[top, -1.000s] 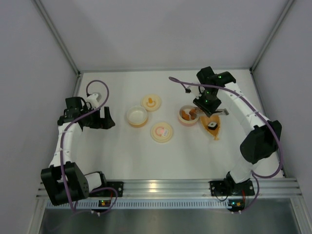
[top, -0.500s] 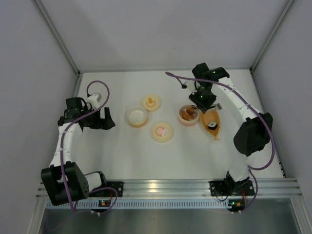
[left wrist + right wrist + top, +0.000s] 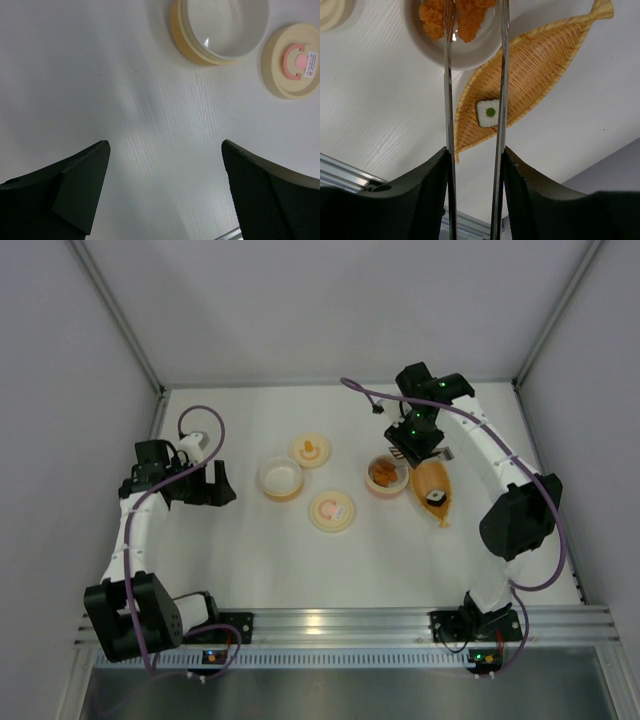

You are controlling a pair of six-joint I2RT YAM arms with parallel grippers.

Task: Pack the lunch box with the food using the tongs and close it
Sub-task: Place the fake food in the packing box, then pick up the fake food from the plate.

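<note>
Right gripper (image 3: 474, 165) is clenched on the tongs (image 3: 448, 100), with one black finger against each silver arm, so that a squeeze of the fingers should bring the far tips together. The two arms are thin, smooth metal and run almost parallel. They reach over the lunch box (image 3: 465, 59), a round cream bowl with a glossy wall, where the food (image 3: 470, 20) lies as rough orange-brown chunks. Whether a chunk is pinched I cannot tell, because the tips are cut off by the picture edge. Close beside the bowl lies a woven basket (image 3: 540, 65) in the shape of a fish, carrying one white square roll (image 3: 488, 113). The lid (image 3: 331, 510) with its pink mark waits apart on the table (image 3: 250, 550), probably for the closing. Left gripper (image 3: 164, 165) hangs wide open and empty.
</note>
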